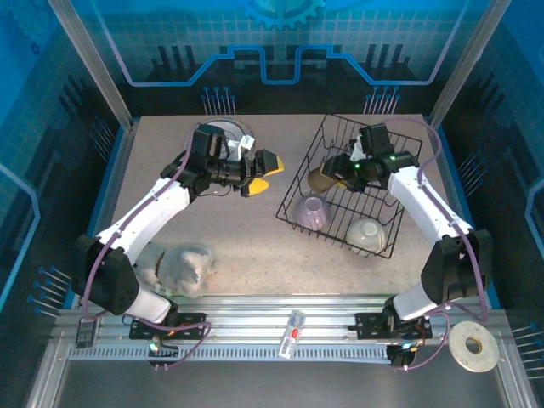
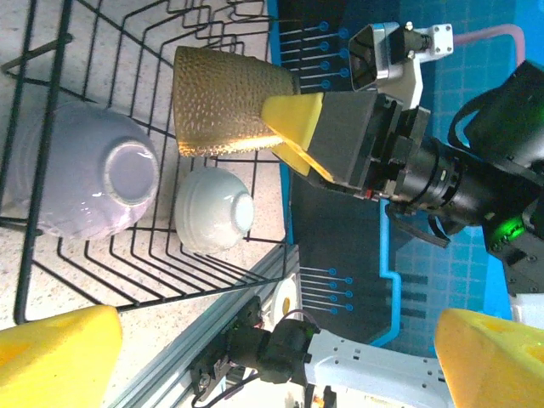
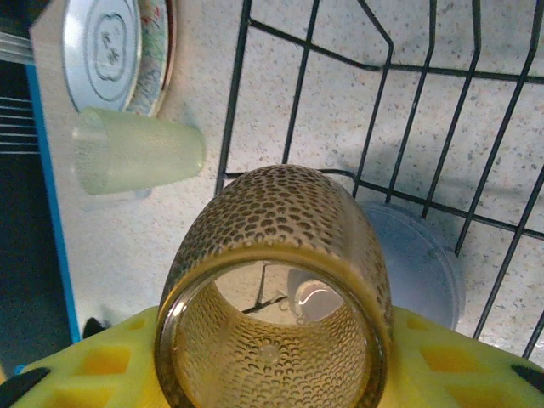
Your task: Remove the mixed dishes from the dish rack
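- It was a robot lab cell: the speckled worktop [image 1: 246,255] beneath the dish rack [image 1: 336,237] was walled by blue panels [image 1: 280,51] printed with circuit lines.
- Nearer than the dish rack, a slotted aluminium rail [image 1: 246,316] carried two bolted robot arms [image 1: 157,208].

Overhead, two close-ups; common dish rack [image 1: 336,223]

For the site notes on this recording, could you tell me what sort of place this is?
Most likely a robotics test cell, not a kitchen: a left arm and right arm are bolted to an aluminium rail, panels with blue printed graphics wall in the table, and the dish rack stands there like a prop.
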Robot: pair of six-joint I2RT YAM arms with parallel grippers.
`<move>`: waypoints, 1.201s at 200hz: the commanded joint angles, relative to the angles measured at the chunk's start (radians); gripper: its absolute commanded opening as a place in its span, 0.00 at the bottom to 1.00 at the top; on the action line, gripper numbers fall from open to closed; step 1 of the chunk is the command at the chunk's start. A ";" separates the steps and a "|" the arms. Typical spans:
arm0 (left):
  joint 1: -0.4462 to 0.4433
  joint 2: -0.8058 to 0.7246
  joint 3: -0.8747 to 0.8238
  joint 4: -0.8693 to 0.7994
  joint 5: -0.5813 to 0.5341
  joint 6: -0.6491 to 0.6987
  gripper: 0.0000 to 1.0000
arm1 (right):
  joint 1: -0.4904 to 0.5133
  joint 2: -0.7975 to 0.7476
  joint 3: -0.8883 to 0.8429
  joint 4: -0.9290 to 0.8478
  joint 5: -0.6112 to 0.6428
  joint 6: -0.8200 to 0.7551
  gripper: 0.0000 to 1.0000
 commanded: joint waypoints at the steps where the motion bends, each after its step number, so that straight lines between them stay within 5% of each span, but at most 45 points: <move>1: -0.010 0.042 -0.006 0.093 0.093 0.053 0.92 | -0.028 -0.068 -0.026 0.062 -0.110 0.060 0.34; 53: -0.014 0.069 -0.053 0.351 0.122 0.108 0.87 | -0.114 -0.195 -0.205 0.297 -0.358 0.294 0.36; 104: -0.026 0.067 -0.197 0.876 0.160 0.081 0.87 | -0.118 -0.302 -0.282 0.491 -0.464 0.512 0.37; 179: -0.054 0.108 -0.131 0.936 0.164 0.071 0.87 | -0.061 -0.401 -0.376 0.726 -0.478 0.754 0.39; 240: -0.105 0.116 -0.092 0.958 0.139 0.043 0.86 | -0.009 -0.416 -0.368 0.749 -0.445 0.786 0.39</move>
